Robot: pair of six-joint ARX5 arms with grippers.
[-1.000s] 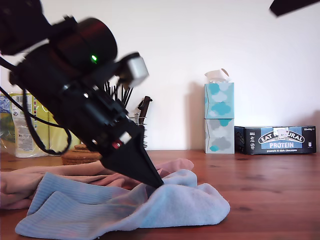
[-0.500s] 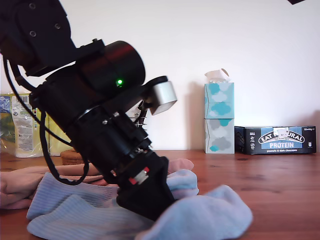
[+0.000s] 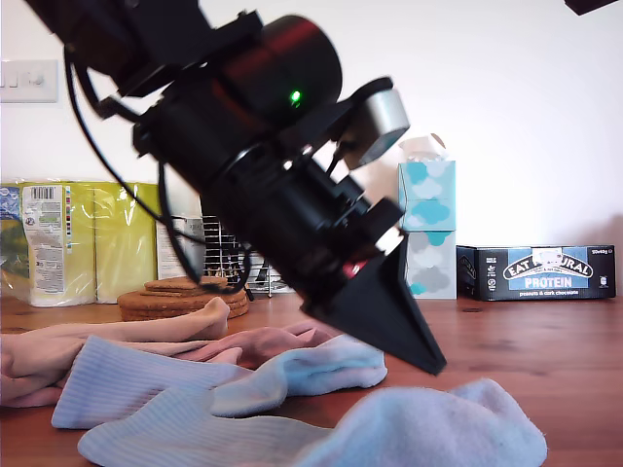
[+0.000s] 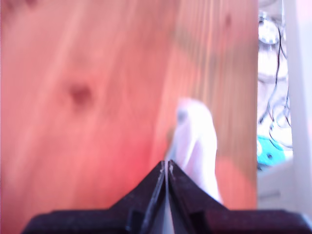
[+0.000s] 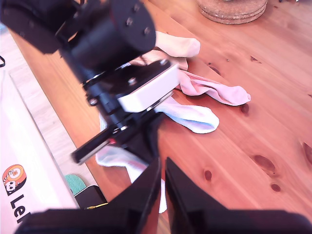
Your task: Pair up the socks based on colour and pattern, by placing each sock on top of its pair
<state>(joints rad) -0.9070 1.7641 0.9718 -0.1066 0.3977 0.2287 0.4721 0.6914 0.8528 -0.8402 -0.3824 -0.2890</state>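
Observation:
My first gripper (image 3: 430, 367) hangs shut just above a light blue sock (image 3: 438, 428) at the front of the exterior view, with a small gap between tip and fabric. In the first wrist view the shut gripper (image 4: 165, 165) points at that pale sock (image 4: 195, 141), blurred on the wood. A second light blue sock (image 3: 185, 394) lies toward the exterior view's left, with a pink sock (image 3: 268, 341) and a beige sock (image 3: 88, 345) behind it. My second gripper (image 5: 162, 163) is shut and empty, high above the table, looking down on the first arm (image 5: 112, 53), the blue sock (image 5: 192, 117) and the pink sock (image 5: 214, 90).
Cork coasters (image 3: 180, 297) are stacked behind the socks, also visible from above as cork coasters (image 5: 234, 9). Stacked tissue boxes (image 3: 426, 233) and a dark protein-bar box (image 3: 535, 272) line the wall at the exterior view's right. Paper-roll packs (image 3: 68, 243) stand at its left.
My first gripper pulled one light blue sock toward the exterior view's right, then rose off it. That sock now lies apart from the pile, nearer the front.

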